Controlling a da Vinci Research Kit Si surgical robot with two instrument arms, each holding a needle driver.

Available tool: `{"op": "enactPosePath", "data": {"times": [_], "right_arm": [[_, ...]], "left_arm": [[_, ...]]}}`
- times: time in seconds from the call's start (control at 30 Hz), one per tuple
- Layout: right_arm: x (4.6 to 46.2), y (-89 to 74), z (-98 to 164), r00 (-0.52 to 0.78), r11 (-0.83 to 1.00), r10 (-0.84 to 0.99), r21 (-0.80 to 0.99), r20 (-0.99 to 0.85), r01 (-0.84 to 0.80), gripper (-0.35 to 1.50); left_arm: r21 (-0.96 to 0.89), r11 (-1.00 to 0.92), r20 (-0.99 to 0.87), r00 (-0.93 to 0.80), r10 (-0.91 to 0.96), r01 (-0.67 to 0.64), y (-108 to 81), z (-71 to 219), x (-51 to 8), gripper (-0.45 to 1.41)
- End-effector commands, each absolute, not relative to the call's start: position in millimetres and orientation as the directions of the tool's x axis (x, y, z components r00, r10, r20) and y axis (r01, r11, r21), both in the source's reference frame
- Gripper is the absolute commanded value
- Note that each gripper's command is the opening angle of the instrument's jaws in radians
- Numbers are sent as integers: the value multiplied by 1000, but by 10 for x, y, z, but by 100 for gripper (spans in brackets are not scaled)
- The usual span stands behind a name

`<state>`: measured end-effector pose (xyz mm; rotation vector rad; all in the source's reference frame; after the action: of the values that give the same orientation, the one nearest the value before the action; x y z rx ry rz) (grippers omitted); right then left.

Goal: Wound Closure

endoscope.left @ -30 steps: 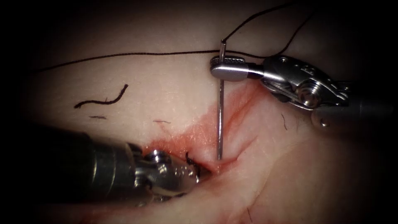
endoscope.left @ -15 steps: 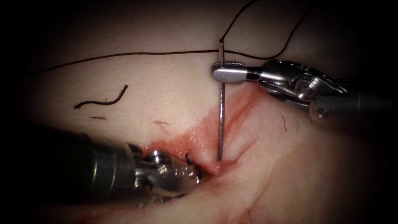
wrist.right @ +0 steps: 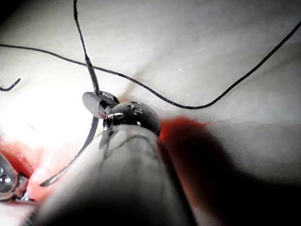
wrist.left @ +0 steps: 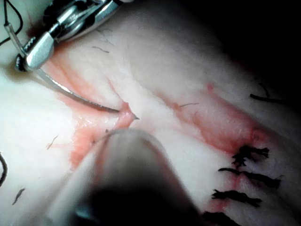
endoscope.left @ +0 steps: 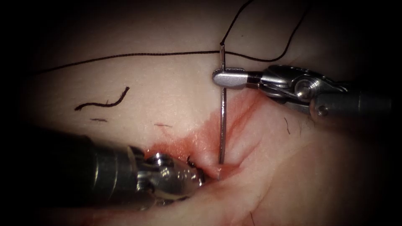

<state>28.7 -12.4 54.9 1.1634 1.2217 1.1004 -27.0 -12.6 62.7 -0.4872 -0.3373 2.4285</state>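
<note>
Biting into the tissue [endoscope.left: 167, 88] at the lower end of the cut [endoscope.left: 245, 104]: needle [endoscope.left: 222, 121], rising steeply from that end. From the left wrist, seen passing through a raised fold of the cut's edge with the point [wrist.left: 136, 117] just out on the far face.

Clenched across the needle close to its thread end, above the cut: right gripper [endoscope.left: 220, 78]. Now lower toward the cut than a second ago, with the point a touch deeper.

Trailing up and away from the needle's tail, with one run lying across the tissue beyond the cut's upper end: thread [endoscope.left: 125, 55].

Pressed against the tissue just left of where the needle enters the cut: left gripper [endoscope.left: 194, 175]. Cannot tell whether clamped or released.

To do this bite well, probably:
- Roll the wrist along the needle's curve rather than pushing straight down.
- Keep the hold square so the needle cannot swivel.
- Steady the cut's edge against the push.
- Bring out enough point for a clean grasp.
- Keep the thread off the point.

Staining both sides of the cut: red fluid [endoscope.left: 201, 140]. Lying well left of the cut: a cut end of thread [endoscope.left: 102, 100]. Closing the cut further along: dark stitches [wrist.left: 244, 174].
</note>
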Motion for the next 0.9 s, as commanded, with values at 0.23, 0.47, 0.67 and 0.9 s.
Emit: {"op": "enactPosePath", "data": {"times": [0.23, 0.47, 0.67, 0.9], "right_arm": [[293, -135, 546, 50, -2, 999, 1000, 1, 16, -35], [298, -147, 539, 70, -67, 996, 997, 64, 42, -35], [303, -153, 533, 77, -86, 994, 995, 81, 60, -35], [306, -164, 526, 90, -145, 986, 987, 138, 76, -35]], "left_arm": [[-356, -768, -261, -733, 629, -533, -126, 632, -275, -45], [-355, -768, -258, -734, 628, -533, -126, 632, -275, -45], [-355, -768, -258, -734, 628, -533, -126, 632, -275, -45], [-356, -768, -258, -734, 628, -532, -126, 632, -275, -45]]}}
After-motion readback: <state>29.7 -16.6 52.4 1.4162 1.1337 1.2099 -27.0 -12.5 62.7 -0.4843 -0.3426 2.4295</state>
